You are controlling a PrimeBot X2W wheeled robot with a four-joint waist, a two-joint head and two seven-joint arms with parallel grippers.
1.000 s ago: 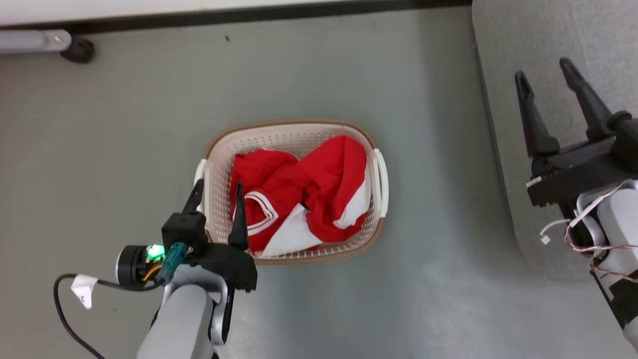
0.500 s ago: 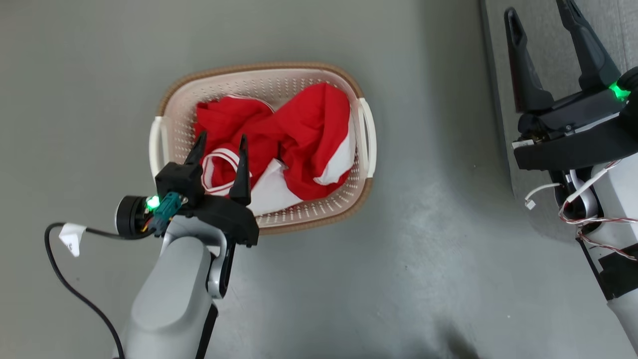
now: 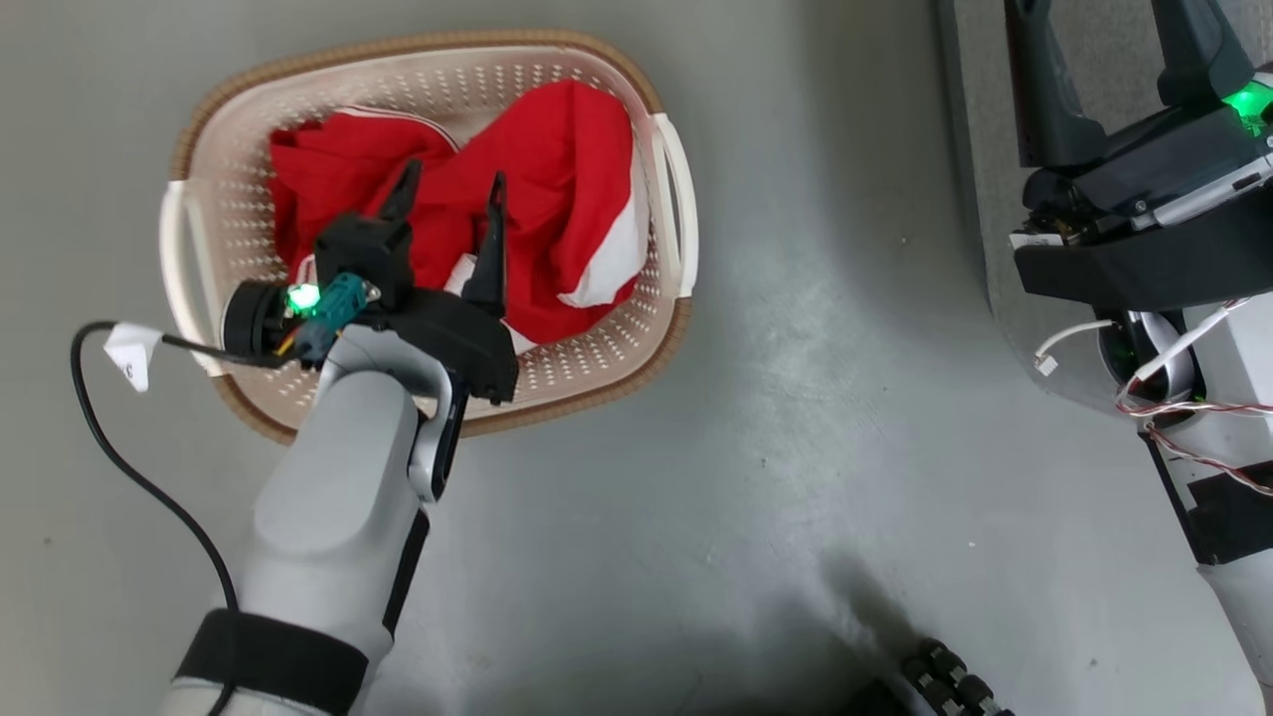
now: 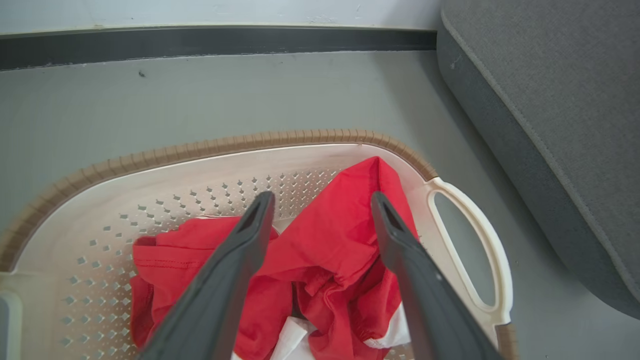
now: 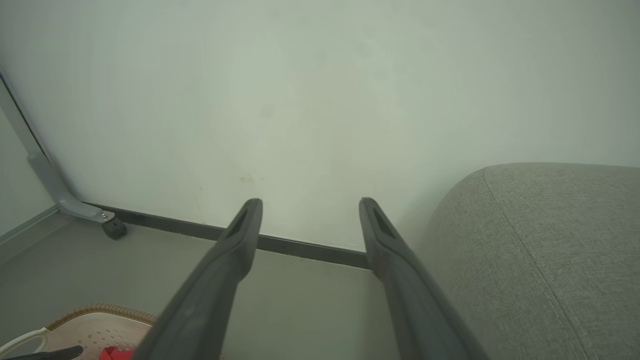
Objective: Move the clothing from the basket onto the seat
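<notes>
The cream basket (image 3: pixel 438 45) with a brown rim stands on the grey floor, holding crumpled red and white clothing (image 3: pixel 567 149). My left gripper (image 3: pixel 453 177) hangs open over the middle of the pile, fingers pointing toward the far wall of the basket. In the left wrist view its fingers (image 4: pixel 321 200) straddle a raised red fold of the clothing (image 4: pixel 330 240), inside the basket (image 4: pixel 200 150), with nothing pinched. The grey seat (image 3: pixel 980 149) lies to the right. My right gripper (image 3: pixel 1114 40) is open above it; in the right wrist view the gripper (image 5: pixel 310 204) points at the wall beside the seat (image 5: pixel 550 240).
A black cable with a white tag (image 3: pixel 129 353) trails by my left arm. A wall with a dark baseboard (image 4: pixel 215 42) runs behind the basket. A metal leg on a caster (image 5: pixel 112 230) stands by the wall. Dark base wheels (image 3: pixel 945 681) show at the bottom.
The head camera has tipped down, shifting the whole picture. My left gripper has moved from the basket's near left rim to over the middle of the clothing. Both grippers stay open.
</notes>
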